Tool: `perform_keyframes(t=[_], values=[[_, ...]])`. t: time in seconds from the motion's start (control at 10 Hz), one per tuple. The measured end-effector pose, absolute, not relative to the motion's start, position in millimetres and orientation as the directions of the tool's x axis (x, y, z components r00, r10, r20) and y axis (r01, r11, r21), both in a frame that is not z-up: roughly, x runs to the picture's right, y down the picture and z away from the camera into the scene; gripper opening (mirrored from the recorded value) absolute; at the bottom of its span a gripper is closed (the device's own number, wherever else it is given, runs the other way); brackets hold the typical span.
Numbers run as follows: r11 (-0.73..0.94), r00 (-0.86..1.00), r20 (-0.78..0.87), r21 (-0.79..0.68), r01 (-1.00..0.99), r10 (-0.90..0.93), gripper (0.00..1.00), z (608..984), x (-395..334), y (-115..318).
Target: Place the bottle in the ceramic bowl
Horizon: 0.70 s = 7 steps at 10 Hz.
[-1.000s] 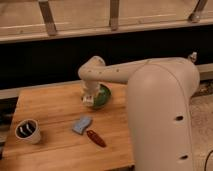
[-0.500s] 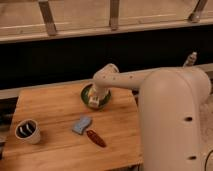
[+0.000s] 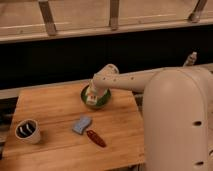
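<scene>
End effector (image 3: 93, 97) sits over the green ceramic bowl (image 3: 102, 102) at frame centre, low inside its rim. Its fingers are slightly open and opening; I cannot tell what it grips. I see a whitish shape there, possibly the bottle (image 3: 91, 99), in the bowl. On the tabletop (image 3: 55, 107): white cup (image 3: 28, 131) lower left, blue sponge (image 3: 82, 124), dark red oblong (image 3: 96, 138).
</scene>
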<state>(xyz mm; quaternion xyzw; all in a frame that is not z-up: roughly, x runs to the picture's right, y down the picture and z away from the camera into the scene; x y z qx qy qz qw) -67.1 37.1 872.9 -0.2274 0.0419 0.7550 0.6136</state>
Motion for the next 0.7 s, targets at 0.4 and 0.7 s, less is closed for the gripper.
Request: perform_keyframes(t=[0.4,0.7], values=[[-0.242,-0.142,-0.395,-0.216,-0.946,0.908,0.63,873.0,-68.2,37.2],[-0.242,-0.142,-0.395,-0.217,-0.946,0.908,0.80,873.1,-68.2,37.0]])
